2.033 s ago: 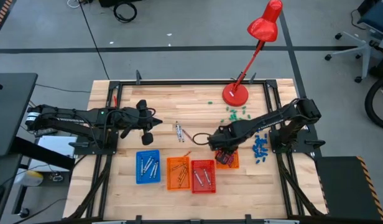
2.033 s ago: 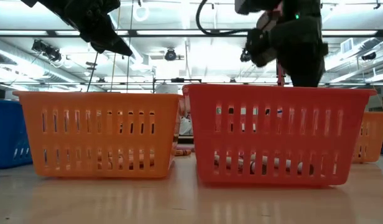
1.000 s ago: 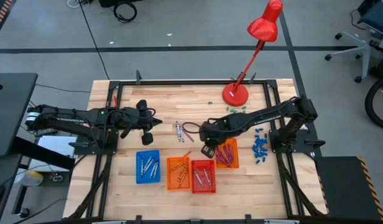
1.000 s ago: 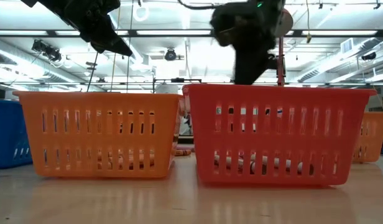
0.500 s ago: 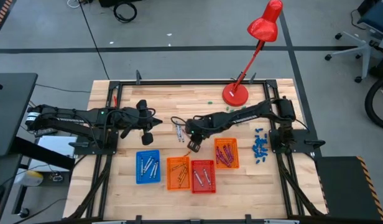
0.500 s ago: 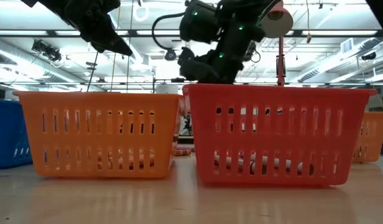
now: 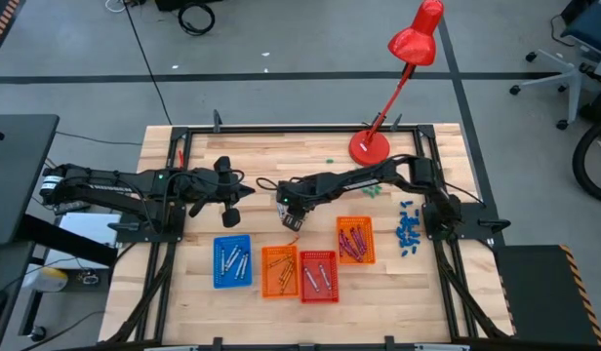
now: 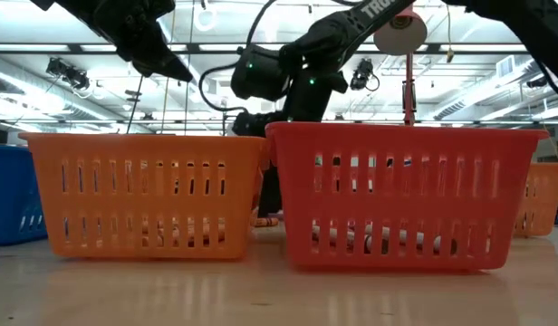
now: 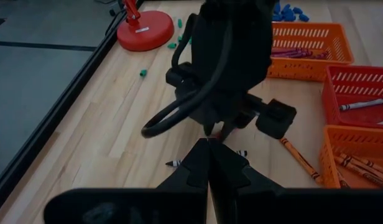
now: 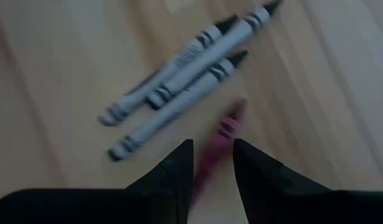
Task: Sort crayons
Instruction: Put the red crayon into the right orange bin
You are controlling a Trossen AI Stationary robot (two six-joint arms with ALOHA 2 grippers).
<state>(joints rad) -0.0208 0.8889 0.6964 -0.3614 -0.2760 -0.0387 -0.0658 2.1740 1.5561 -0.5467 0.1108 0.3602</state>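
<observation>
Right gripper (image 10: pixel 212 158): fingers slightly parted and holding nothing, poised over a magenta crayon (image 10: pixel 221 140) lying on the table (image 7: pixel 252 161); judged to be lining up a pick.
Landmark: the red lamp base (image 7: pixel 369 148); the right gripper (image 7: pixel 289 200) sits down-table and to the left of it.
Loose crayons: three grey-white crayons (image 10: pixel 179 74) lie side by side just beside the magenta one; an orange crayon (image 9: pixel 300 160) lies on the table toward the baskets.
Left gripper (image 7: pixel 232 192): fingers pressed together, empty, waiting well left of the lamp base, facing the right arm.
Orange basket nearest the lamp base (image 7: pixel 356 241): magenta-purple crayons.
Red basket (image 7: pixel 318 275): grey-white crayons show through.
Middle orange basket (image 7: pixel 279 271): orange crayons.
Blue basket (image 7: pixel 232 261): farthest from the lamp base; pale sticks.
Placement logic: each basket appears to take one colour, so the magenta crayon probably belongs in the basket nearest the lamp.
Stray bits: teal pieces (image 7: pixel 374 191) by the lamp base, blue pieces (image 7: pixel 409 231) right of the baskets.
</observation>
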